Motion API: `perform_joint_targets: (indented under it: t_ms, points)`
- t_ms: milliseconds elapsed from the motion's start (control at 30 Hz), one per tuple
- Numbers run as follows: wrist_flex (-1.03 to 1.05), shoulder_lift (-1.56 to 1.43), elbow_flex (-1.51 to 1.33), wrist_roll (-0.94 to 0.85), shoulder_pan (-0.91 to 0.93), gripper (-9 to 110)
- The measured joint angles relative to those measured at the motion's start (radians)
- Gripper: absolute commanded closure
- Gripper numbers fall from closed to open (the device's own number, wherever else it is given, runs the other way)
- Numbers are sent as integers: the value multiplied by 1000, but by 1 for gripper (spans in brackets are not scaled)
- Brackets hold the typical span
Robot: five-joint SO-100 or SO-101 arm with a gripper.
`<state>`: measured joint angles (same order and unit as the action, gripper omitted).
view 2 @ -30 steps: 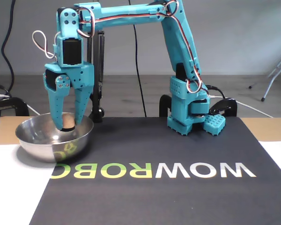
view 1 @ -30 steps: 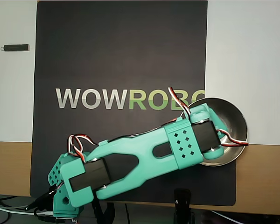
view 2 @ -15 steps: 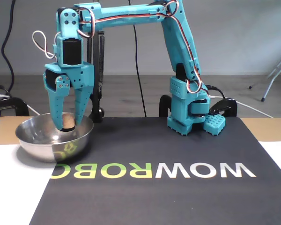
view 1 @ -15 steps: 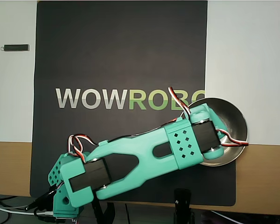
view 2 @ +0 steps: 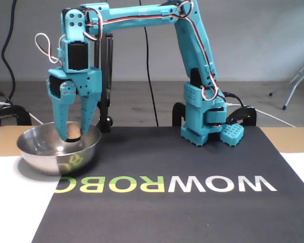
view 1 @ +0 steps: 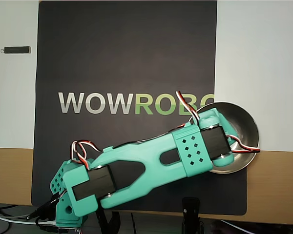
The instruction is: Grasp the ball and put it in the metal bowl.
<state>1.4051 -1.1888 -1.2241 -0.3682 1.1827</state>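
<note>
The ball (view 2: 73, 132) shows in the fixed view as a small peach-tan sphere, smooth and matte, its dark lower part showing above the near rim of the metal bowl (view 2: 45, 161); it sits down inside the bowl's rim line, and whether it rests on the bottom cannot be told. The bowl is shiny silver, shallow and round, mirroring a scrap of the yellow-green lettering, and it stands on the left edge of the dark mat (view 2: 192, 212) where the mat meets the pale table. In the overhead view the bowl (view 1: 246, 127) lies at the mat's right edge, half covered by the arm's wrist, and the ball is hidden there. The gripper (view 2: 74, 135) points straight down into the bowl, its two teal fingers flanking the ball closely, pinching it between them by the look of it. The teal arm (view 2: 192, 50) rises from its base at the mat's far edge, then reaches level across to the wrist above the bowl.
</note>
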Motion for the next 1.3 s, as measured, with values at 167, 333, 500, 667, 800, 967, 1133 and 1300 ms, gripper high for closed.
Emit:
perform_joint_targets:
  t_ms: [167,333,500,667,800,967,1133,1300]
  points:
    - [0,0,0,0,0,52]
    - [-18,0,0,0,0,52]
    - [-34,0,0,0,0,52]
    - [-34,0,0,0,0,51]
    - [-34,0,0,0,0,51]
    - [-34,0,0,0,0,51]
    - [-34,0,0,0,0,51]
    - [-34,0,0,0,0,51]
